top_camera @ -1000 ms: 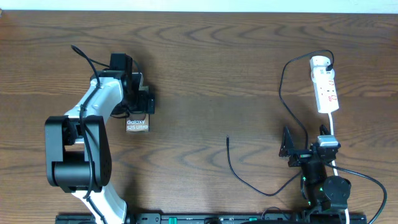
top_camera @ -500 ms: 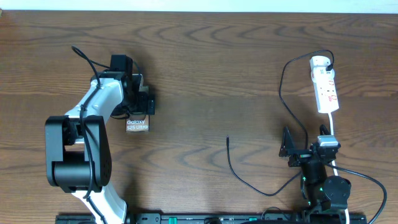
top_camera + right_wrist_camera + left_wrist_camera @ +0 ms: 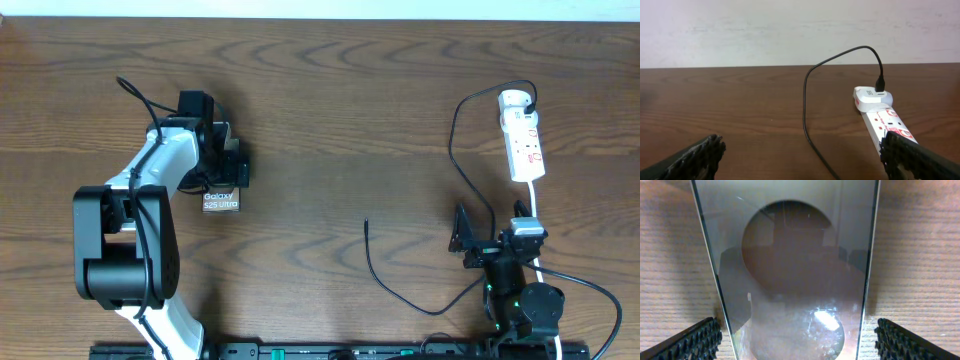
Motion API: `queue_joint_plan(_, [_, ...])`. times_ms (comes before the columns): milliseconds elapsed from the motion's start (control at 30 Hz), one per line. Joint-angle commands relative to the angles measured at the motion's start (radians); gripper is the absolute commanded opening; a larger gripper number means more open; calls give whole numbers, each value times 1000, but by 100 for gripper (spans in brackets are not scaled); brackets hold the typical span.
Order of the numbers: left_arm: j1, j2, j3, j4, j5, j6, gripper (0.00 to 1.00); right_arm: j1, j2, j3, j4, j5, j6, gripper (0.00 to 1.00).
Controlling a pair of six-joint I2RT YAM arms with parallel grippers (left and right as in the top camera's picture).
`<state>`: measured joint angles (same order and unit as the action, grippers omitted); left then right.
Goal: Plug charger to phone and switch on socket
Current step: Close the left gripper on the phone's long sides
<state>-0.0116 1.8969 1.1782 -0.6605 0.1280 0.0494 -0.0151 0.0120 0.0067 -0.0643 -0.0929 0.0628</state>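
The phone [image 3: 221, 200] lies flat on the table at the left, its "Galaxy S25 Ultra" lettering showing. My left gripper [image 3: 228, 165] is low over its far part and open. In the left wrist view the glossy phone [image 3: 795, 255] fills the space between my left gripper's [image 3: 797, 342] fingers [image 3: 690, 342], with a gap on each side. The charger cable [image 3: 453, 140] runs from the plug on the white power strip [image 3: 523, 135] in a loop to its free tip [image 3: 366, 222] on mid-table. My right gripper [image 3: 468, 243] is open and empty, and stands near the cable.
In the right wrist view, the power strip [image 3: 885, 117] lies ahead to the right and the black cable [image 3: 805, 100] arcs over bare wood between my right gripper's [image 3: 807, 160] fingers. The strip's white cord [image 3: 535, 205] runs down towards the right arm's base.
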Motion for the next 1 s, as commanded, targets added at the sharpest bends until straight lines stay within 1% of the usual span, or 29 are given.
queue_joint_plan(0, [-2, 12, -11, -2, -6, -5, 98, 9, -6, -1, -6, 5, -12, 99])
queue_joint_plan(367, [-2, 12, -21, 8, -10, -4, 98, 9, -6, -1, -6, 5, -12, 99])
queue_joint_plan(567, [-2, 12, -26, 8, -52, -5, 98, 9, -6, -1, -6, 5, -12, 100])
queue_joint_plan(967, [-7, 12, -29, 8, -63, -5, 98, 9, -6, -1, -6, 5, -12, 99])
